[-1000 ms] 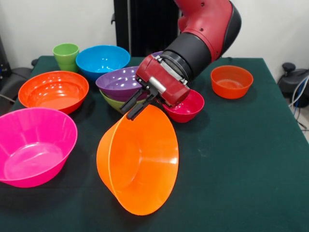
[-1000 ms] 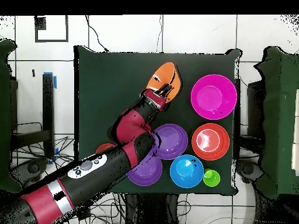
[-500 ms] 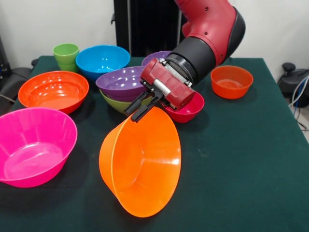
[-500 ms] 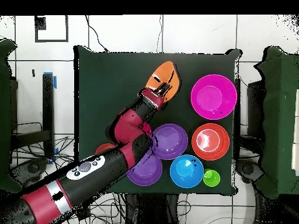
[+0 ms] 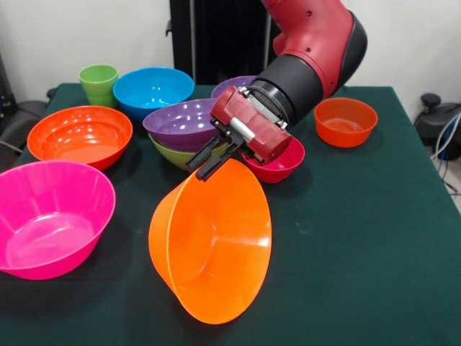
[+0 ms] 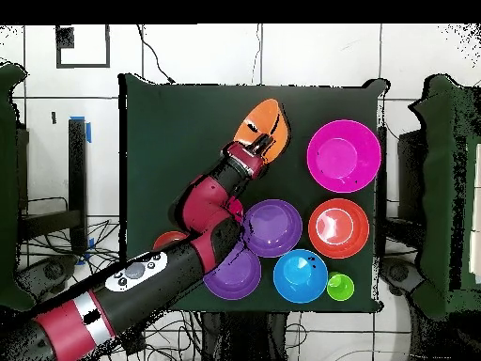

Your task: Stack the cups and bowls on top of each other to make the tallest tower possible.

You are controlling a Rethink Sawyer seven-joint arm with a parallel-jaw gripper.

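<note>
Bowls (image 5: 68,133) left; bare cloth (image 5: 360,238) right

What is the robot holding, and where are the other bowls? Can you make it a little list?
claw: shut on the rim of the big orange bowl
big orange bowl: tipped on its side
tower: purple bowl sitting in the green bowl
pink bowl: upright on the table
green cup: beside the blue bowl

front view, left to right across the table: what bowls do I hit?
Large pink bowl → red-orange bowl → blue bowl → large orange bowl, tilted and held at its rim by the pincer → small magenta bowl → small orange bowl.
</note>
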